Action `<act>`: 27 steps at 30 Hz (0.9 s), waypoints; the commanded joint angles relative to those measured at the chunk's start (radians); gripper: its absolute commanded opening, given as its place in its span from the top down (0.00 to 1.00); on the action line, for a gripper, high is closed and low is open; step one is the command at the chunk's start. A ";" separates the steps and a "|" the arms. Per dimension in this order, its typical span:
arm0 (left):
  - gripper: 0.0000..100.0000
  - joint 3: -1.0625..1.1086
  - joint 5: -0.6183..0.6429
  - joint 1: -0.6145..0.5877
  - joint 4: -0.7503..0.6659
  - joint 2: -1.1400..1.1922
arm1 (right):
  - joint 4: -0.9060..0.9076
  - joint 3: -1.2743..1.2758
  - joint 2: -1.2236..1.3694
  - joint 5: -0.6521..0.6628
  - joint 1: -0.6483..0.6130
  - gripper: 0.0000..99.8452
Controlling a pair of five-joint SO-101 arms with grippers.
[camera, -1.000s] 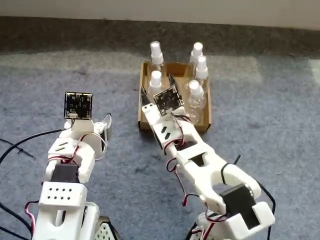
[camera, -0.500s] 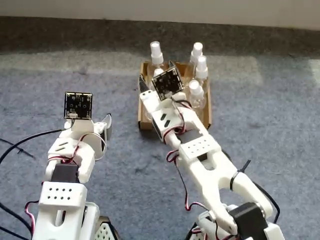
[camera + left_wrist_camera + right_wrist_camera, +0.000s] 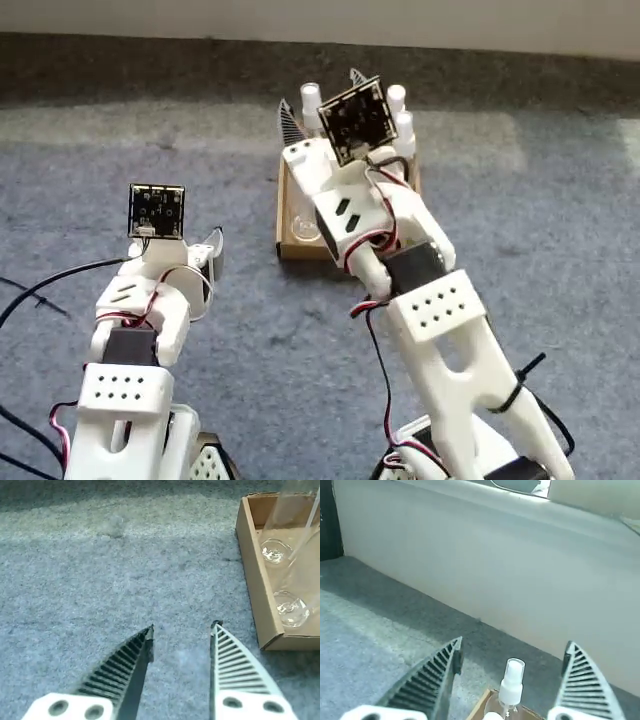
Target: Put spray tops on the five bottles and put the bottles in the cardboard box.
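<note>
The cardboard box (image 3: 281, 215) stands on the carpet at the far middle, with several clear bottles in it. White spray tops (image 3: 310, 97) rise from them, and two more (image 3: 401, 112) show beside my right arm. My right gripper (image 3: 322, 98) hangs open above the box's far end, holding nothing. In the right wrist view its gripper (image 3: 513, 646) frames one spray top (image 3: 512, 677) below, near the box edge (image 3: 480, 707). My left gripper (image 3: 183, 627) is open and low over bare carpet, left of the box (image 3: 252, 575). Two bottle bases (image 3: 292, 610) show through the clear plastic.
Grey carpet (image 3: 520, 230) surrounds the box on all sides. A pale wall (image 3: 485, 570) runs along the far edge, just behind the box. My left arm (image 3: 150, 300) stays at the near left.
My right arm has risen from low among the bottles and stretched toward the far end of the box, gripper still open. The left arm has not moved.
</note>
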 commanded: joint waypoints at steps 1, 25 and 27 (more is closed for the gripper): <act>0.82 -0.004 0.005 0.012 -0.018 -0.013 | 0.079 0.010 -0.133 0.008 0.010 0.75; 0.82 -0.042 0.006 -0.214 -0.012 -0.091 | 0.473 0.978 -1.173 0.009 0.286 0.99; 0.82 -0.022 0.006 -0.225 0.025 -0.180 | 0.473 0.986 -1.201 0.009 0.325 0.99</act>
